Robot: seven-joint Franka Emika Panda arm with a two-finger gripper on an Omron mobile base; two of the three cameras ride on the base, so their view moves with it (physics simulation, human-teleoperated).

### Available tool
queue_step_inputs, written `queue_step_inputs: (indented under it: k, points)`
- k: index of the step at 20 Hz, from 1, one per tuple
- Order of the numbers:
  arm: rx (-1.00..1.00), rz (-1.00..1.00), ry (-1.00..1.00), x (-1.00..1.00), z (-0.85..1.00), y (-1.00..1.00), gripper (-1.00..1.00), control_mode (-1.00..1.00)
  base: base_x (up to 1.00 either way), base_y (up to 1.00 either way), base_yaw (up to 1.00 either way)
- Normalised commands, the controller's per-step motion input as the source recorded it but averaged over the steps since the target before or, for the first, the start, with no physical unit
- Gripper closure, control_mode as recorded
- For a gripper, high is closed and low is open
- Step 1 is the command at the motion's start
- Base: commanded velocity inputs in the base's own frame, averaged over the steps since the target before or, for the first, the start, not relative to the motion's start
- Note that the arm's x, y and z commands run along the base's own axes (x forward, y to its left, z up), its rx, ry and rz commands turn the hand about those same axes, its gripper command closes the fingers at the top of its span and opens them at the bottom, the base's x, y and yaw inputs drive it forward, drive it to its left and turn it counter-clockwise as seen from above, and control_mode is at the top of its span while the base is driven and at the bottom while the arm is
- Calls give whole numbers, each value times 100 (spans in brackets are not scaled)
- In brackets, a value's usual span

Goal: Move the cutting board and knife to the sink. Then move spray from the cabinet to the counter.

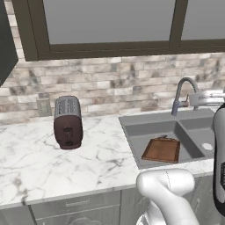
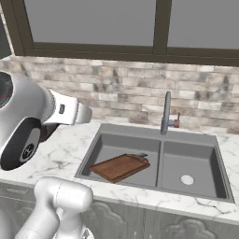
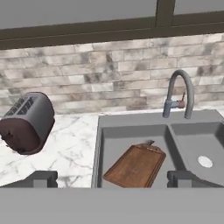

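Progress is being shown first in the left base view: the cutting board (image 1: 161, 150) is lying in the left basin of the sink (image 1: 132, 124), tilted against its wall, so that part of the task is judged to be done. A toaster (image 1: 67, 121) is standing on the counter (image 1: 48, 167) well to the left, and a faucet (image 1: 182, 93) is rising behind the basins. No knife can be made out on this stretch of worktop.

In the right base view the board is being seen from the other side, its loop handle pointing toward the divider, with something small and dark (too slight to name) just past the handle. The right basin with its drain is being shown whole here, whereas the left view cuts it off at the edge.

In the hand view the gripper (image 3: 112, 179) is being held wide open with nothing between the fingertips (image 3: 41, 179), and the board is lying ahead of it and below, slightly toward the right tip. The toaster is sitting off to the left of the gripper. The knife step is judged to be the one in hand or just finished; the next move calls for finding the knife, or else turning toward the cabinet for the spray.
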Motion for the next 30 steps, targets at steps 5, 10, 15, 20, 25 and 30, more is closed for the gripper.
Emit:
queue_step_inputs:
  k: [5, 10, 15, 20, 25, 30]
  points:
    - [-17, -2, -1, -8, 0, 21, -100, -100, 0, 0, 0]
    - [-5, -2, 0, -10, -2, 20, -100, -100, 0, 0, 0]
    - [0, 0, 0, -19, 2, 0, -100, 100, -60, -2, 0]
    - [0, 0, 0, 0, 0, 0, -100, 100, -100, 1, 0]
    - [0, 0, 0, 0, 0, 0, -100, 100, -100, 38, 2]
    - [0, 0, 0, 0, 0, 0, -100, 100, -42, 57, 51]
